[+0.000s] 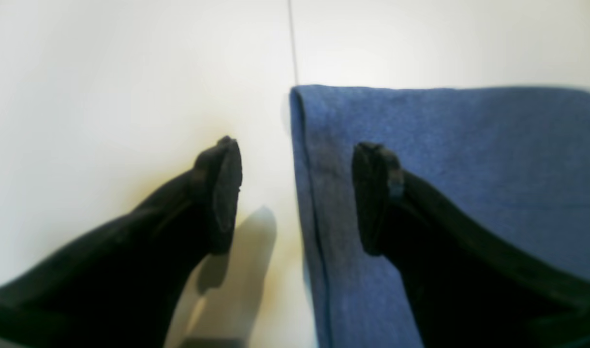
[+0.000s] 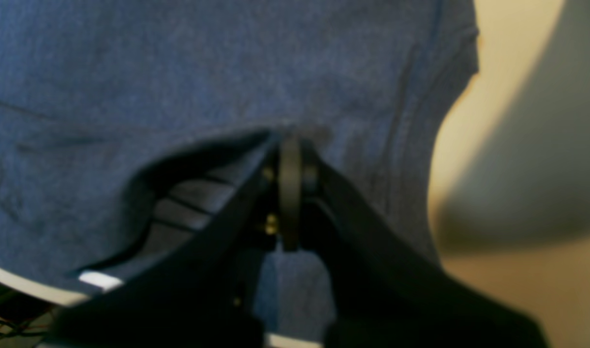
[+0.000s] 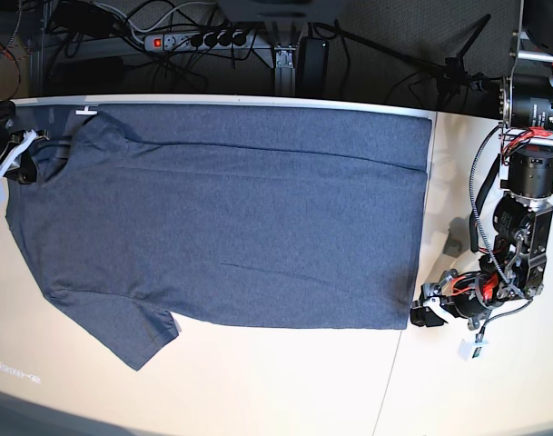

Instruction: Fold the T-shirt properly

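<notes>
L fingers (image 1: 375,193) maybe astride T-shirt (image 1: 449,159) hem

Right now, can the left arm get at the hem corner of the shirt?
Probably yes. The left gripper is open, its fingers astride the hem edge of the shirt, and nothing else lies between them on the table.

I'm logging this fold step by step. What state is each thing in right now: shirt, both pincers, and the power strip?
T-shirt: spread flat on the table, plain side up, far long edge folded over.
Left pincer: open, straddling the shirt's hem edge, holding nothing.
Right pincer: shut on the T-shirt's fabric.
Power strip: red switch showing; whether it is lit I cannot tell.
</notes>
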Motion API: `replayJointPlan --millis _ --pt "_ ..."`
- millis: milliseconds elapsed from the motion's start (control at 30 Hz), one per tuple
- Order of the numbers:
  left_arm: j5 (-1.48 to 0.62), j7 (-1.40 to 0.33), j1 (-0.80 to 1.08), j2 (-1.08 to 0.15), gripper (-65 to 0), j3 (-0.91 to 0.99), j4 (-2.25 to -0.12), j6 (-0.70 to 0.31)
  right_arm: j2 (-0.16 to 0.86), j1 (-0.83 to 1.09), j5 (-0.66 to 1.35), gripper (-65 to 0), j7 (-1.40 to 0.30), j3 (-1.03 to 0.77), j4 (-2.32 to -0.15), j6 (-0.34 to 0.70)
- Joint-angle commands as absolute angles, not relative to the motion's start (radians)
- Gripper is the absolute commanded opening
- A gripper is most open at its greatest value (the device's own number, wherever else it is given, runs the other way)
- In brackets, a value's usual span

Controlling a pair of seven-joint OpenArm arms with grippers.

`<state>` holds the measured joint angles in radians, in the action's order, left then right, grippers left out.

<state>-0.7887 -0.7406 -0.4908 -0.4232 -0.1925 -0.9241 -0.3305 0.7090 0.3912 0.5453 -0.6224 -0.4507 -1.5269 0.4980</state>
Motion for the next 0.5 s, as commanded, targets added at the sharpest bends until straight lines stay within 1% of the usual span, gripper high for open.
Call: replayJointPlan --millis 0,67,267,400,467 --pt "-0.823 -0.737 -0.521 -0.432 -25.6 -0.173 -0.921 -0.373 0.734 0.389 0.553 -65.0 -0.608 -0.465 -1.539 0.479" --pt "-0.883 -0.753 -0.521 -0.432 -25.6 -0.16 -0.888 -0.405 0.734 0.389 0.553 -65.0 -0.607 -0.465 -1.539 0.478" --pt "-0.994 -0.772 -0.521 -0.429 -25.6 -0.157 -0.786 -0.46 0.734 0.389 0.553 -65.0 -0.611 -0.465 -1.539 0.478" --pt "-1.037 -0.787 -0.521 -0.424 -25.6 -0.157 -0.742 -0.464 0.734 0.389 0.554 -65.0 -0.611 -0.465 -1.539 0.478" --pt "-1.063 -0.793 -0.521 -0.418 -25.6 -0.157 -0.725 -0.485 0.734 0.389 0.554 -65.0 -0.611 -0.465 -1.539 0.478"
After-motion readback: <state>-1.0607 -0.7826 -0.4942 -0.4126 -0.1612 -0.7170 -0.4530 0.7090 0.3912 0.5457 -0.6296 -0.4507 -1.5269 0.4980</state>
